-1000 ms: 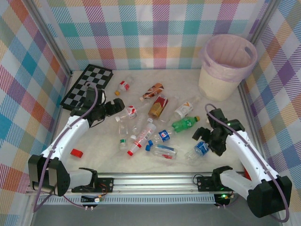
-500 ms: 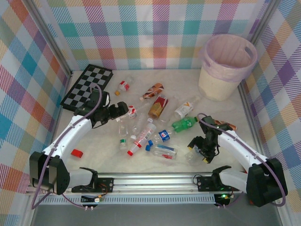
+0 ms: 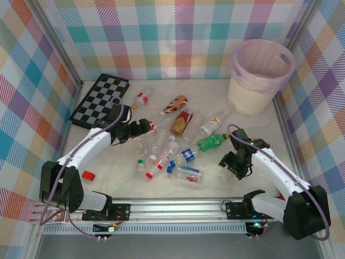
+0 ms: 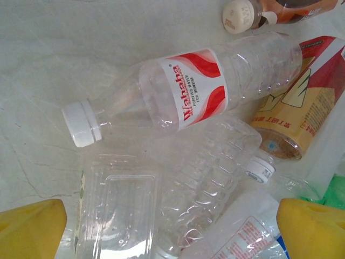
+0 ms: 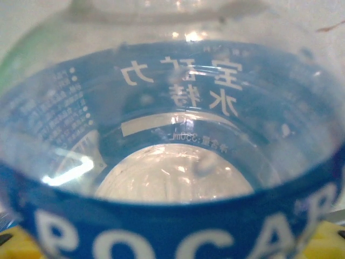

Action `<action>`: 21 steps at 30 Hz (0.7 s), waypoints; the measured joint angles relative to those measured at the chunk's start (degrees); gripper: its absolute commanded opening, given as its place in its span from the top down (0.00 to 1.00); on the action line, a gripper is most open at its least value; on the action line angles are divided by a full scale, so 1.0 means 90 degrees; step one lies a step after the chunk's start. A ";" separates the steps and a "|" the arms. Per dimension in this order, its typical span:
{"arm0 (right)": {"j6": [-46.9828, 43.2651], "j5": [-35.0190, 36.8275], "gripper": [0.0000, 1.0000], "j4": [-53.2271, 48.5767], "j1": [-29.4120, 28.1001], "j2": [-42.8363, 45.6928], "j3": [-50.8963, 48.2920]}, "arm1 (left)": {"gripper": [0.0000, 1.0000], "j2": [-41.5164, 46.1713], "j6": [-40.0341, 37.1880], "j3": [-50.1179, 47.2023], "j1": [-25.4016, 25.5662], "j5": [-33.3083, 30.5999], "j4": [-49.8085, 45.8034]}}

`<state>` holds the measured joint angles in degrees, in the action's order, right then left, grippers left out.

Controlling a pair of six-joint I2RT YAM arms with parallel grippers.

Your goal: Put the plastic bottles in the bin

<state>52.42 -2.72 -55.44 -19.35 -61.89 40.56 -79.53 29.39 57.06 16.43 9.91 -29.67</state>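
Far left first: checkered board (image 3: 99, 100) lying flat by the wall, small red thing (image 3: 88, 175) lower down on the table (image 3: 113, 162). Next along, left gripper (image 3: 145, 128) stretched out over the heap of plastic bottles (image 3: 161, 156). Wide open, seen from its wrist camera, yellow fingertips (image 4: 29, 229) far apart at the bottom corners, holding nothing. Right under it: clear bottle with a red and white label (image 4: 188, 94) and a white cap, lying on its side, touching more clear bottles (all squashed close together). Beside those, bottle with a yellow and red label (image 3: 182, 121), brown bottle (image 3: 175, 104), green bottle (image 3: 212, 142), one with a round blue label (image 3: 187, 155). All of them lying on the table, none standing up. Then the right gripper (image 3: 227, 163), down low just past the green bottle. Very close in its wrist camera: clear bottle with a blue label (image 5: 172, 162), sitting between the yellow pads (image 5: 13, 245). Squeezed or only touched? Cannot tell. Far right at the back, the bin (image 3: 248, 97), cream with a pink liner, standing upright, close beside the heap.
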 measured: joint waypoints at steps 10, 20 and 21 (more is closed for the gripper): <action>-0.1460 0.0913 0.49 -0.1311 0.0066 -0.0299 0.3531 | 0.01 -0.0512 -0.0204 0.0321 0.0000 0.0087 -0.0231; -0.3106 0.0903 0.54 -0.1452 0.1044 -0.2149 0.7606 | 0.01 -0.0413 -0.0590 0.0355 0.0012 0.0061 -0.0714; -0.3240 0.0901 0.54 -0.1416 0.1141 -0.2378 0.8031 | 0.01 -0.0338 -0.0597 0.0335 0.0027 0.0063 -0.0716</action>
<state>23.27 5.39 -68.18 -9.08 -83.29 112.84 -82.56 24.01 60.07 16.67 10.48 -36.12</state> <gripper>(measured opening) 0.548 0.990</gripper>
